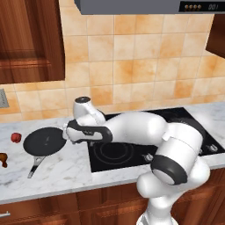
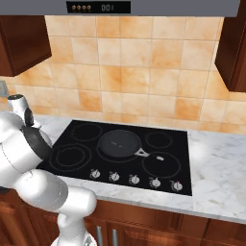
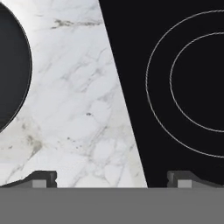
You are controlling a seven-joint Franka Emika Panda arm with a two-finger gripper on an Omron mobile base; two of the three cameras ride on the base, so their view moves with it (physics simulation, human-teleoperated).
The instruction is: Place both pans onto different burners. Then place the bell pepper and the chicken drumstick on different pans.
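Arm over the counter edge, one pan on the cooktop, one on the marble.

Gripper (image 3: 112, 179), jaws spread wide and empty, hangs above the marble counter (image 3: 83, 109) beside the cooktop (image 2: 96, 132). One pan (image 2: 120, 143) sits on the centre burner. The second pan (image 1: 43, 141) lies on the counter; bell pepper (image 1: 16, 137) at its 9 o'clock, chicken drumstick (image 1: 3, 159) at 8 o'clock.

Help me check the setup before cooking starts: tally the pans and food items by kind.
Black frying pans: 2, one on the counter and one on the cooktop's centre burner
Red bell pepper: 1
Chicken drumstick: 1
Total: 4
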